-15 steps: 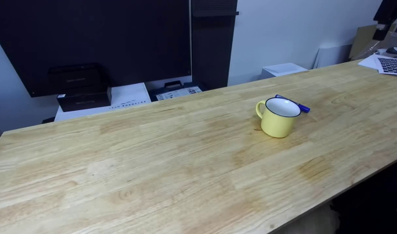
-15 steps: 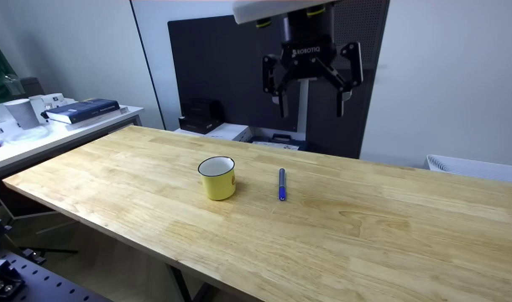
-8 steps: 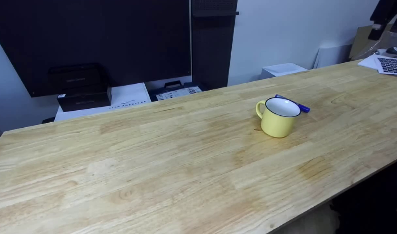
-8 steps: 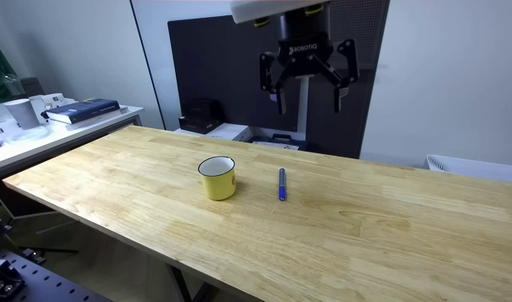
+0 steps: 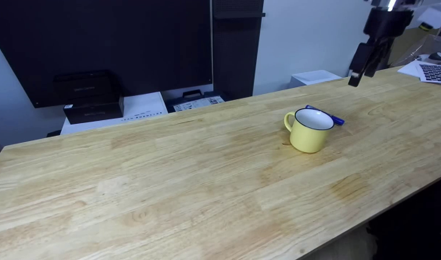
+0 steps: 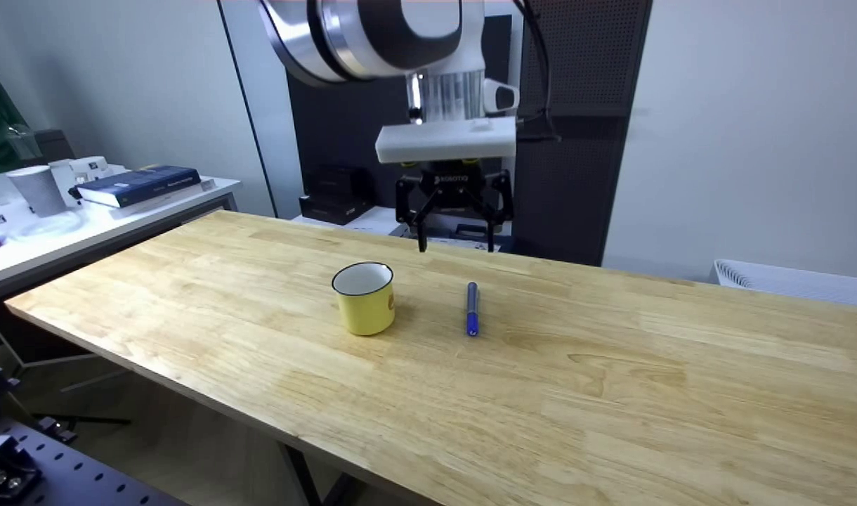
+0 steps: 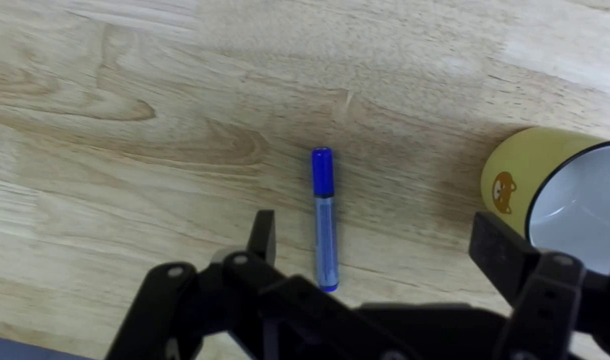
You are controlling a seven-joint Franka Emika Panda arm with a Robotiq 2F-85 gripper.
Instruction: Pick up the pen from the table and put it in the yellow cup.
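The blue pen (image 6: 473,309) lies flat on the wooden table (image 6: 611,407), beside and apart from the yellow cup (image 6: 365,313). In an exterior view the pen (image 5: 338,120) is partly hidden behind the upright cup (image 5: 307,139). My gripper (image 6: 456,246) is open and empty, above the table and the pen; it also shows in an exterior view (image 5: 362,78). In the wrist view the pen (image 7: 326,235) lies between the open jaws [no contact], nearer the left finger (image 7: 261,232). The cup (image 7: 550,150) stands at the right, partly behind the right finger (image 7: 502,252).
A white side table with a blue book (image 6: 137,186) and a grey paper cup (image 6: 38,190) stands at the left. Papers with a printed pattern (image 5: 437,72) lie at the table's far right end. Dark boxes (image 6: 337,200) stand behind the table.
My gripper has come down a good way toward the table; it has moved left in both exterior views. It stays open. The pen and the cup have not moved.
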